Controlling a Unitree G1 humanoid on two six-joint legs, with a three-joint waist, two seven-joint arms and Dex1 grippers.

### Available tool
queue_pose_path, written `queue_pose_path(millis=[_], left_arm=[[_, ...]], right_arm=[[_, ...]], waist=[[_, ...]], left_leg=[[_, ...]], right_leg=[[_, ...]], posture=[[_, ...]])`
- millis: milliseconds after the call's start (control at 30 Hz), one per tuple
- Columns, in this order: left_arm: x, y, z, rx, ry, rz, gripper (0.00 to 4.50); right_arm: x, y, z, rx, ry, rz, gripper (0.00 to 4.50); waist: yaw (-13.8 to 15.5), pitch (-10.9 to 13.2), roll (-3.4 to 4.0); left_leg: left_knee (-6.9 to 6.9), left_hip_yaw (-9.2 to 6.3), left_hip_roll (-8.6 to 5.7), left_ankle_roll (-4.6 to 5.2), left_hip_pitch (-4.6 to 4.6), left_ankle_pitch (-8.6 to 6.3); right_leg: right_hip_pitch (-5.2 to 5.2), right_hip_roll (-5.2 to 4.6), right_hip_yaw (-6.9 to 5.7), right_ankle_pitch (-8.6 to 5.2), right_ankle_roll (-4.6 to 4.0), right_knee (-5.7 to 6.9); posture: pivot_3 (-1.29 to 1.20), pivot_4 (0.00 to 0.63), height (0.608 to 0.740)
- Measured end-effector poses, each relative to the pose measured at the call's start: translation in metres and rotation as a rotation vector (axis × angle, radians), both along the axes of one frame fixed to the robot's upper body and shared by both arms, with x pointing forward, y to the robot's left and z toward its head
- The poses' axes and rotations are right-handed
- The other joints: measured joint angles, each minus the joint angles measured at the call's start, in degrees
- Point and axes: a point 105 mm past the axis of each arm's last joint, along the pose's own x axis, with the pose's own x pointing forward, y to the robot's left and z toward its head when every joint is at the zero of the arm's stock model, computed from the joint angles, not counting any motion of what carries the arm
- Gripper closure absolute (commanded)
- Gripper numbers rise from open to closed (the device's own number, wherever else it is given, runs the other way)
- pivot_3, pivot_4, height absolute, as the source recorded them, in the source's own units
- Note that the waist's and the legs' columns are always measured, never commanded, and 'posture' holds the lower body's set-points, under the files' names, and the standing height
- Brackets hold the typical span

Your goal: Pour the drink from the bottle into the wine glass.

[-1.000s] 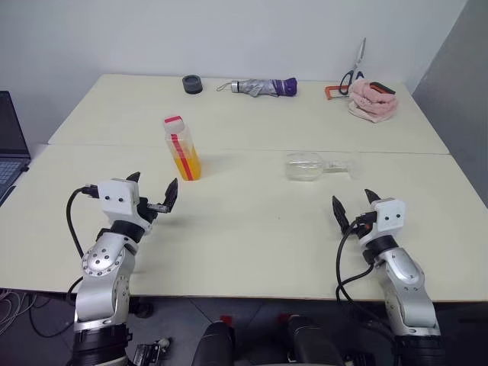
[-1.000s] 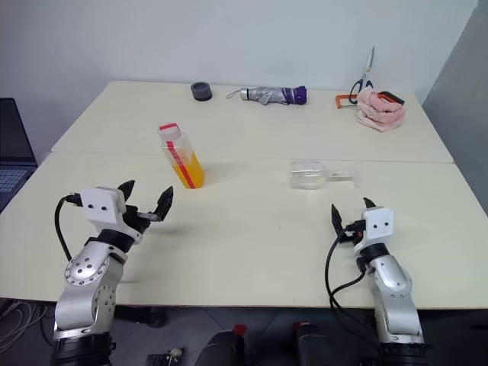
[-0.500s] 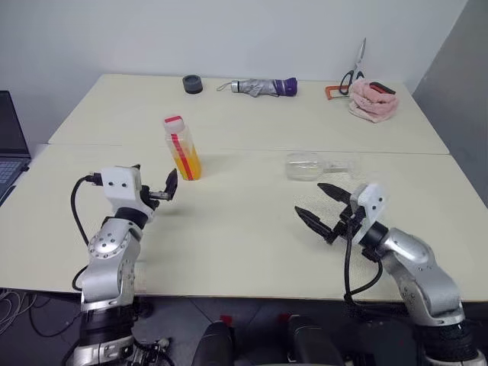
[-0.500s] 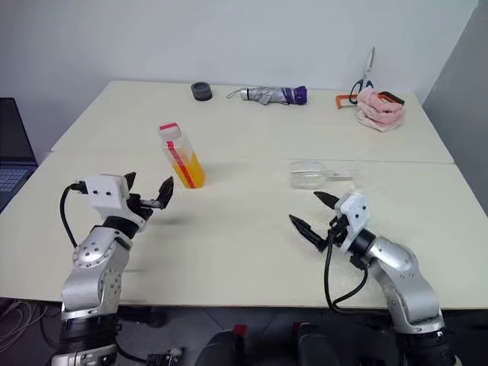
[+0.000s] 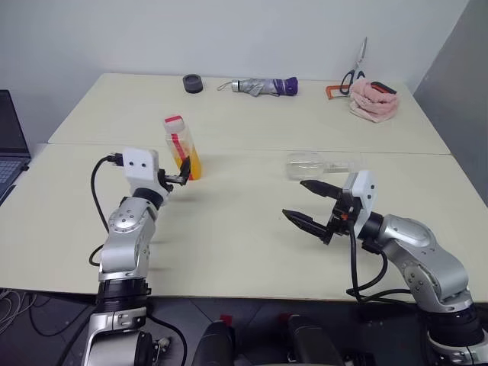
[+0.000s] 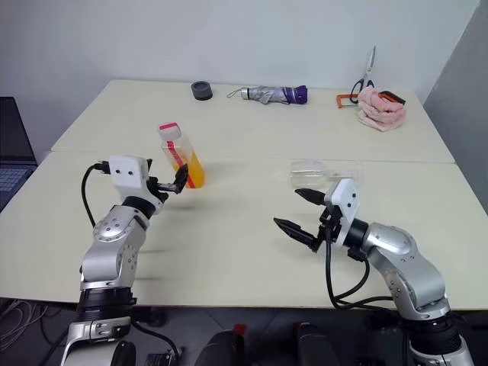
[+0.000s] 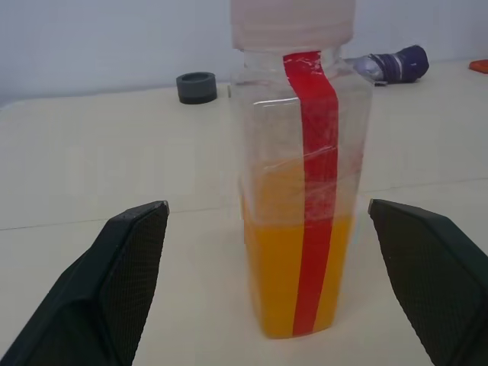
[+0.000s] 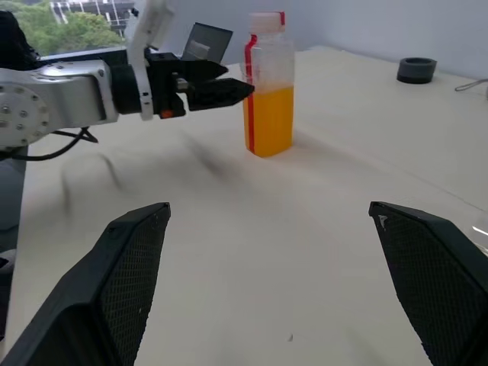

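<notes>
Plastic bottle point(image 5: 181, 149), half full of drink point(image 7: 297, 274), stands at 10 o'clock on the table point(image 5: 244, 229); its thin, slick walls want a mid-body grip. Left end effector point(image 5: 177, 174) gapes beside it. Right end effector point(image 5: 311, 204) gapes near the fragile, toppled wine glass point(image 5: 309, 165).

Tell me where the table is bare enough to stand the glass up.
Bare top lies between the bottle and the wine glass, which lies on its side, and ahead of the open right tool. The back edge is crowded: roll, umbrella, scissors, pink cloth. The open left tool crowds the bottle.
</notes>
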Motion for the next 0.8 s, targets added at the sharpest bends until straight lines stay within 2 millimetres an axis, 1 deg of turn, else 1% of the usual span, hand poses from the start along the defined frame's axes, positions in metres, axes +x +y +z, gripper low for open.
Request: queue_pose_path(millis=[433, 533, 800], left_arm=[[0.018, -0.012, 0.005, 0.006, -0.026, -0.003, 0.00], [0.022, -0.015, 0.006, -0.005, -0.028, 0.003, 0.00], [0.035, -0.021, 0.015, -0.025, -0.039, 0.012, 0.00]], right_arm=[[0.000, 0.002, 0.005, -0.007, -0.016, 0.027, 0.04], [0.001, 0.003, 0.009, -0.009, -0.029, 0.033, 0.04], [0.002, 0.003, 0.010, -0.014, -0.027, 0.035, 0.04]], waist=[[0.0, 0.0, -0.01], [0.0, 0.0, -0.01], [0.0, 0.0, -0.01]], left_leg=[[0.00, -0.01, -0.01, 0.00, -0.02, 0.00], [0.01, 0.00, -0.01, 0.00, -0.02, 0.00], [0.01, -0.03, -0.02, -0.01, -0.04, 0.00]], right_leg=[[-0.01, -0.01, -0.01, 0.00, 0.00, 0.00], [-0.01, -0.01, -0.01, 0.00, 0.00, 0.00], [-0.01, -0.01, -0.03, 0.00, 0.00, 0.00]], posture=[[0.00, 0.150, 0.740], [0.00, 0.150, 0.740], [0.00, 0.150, 0.740]])
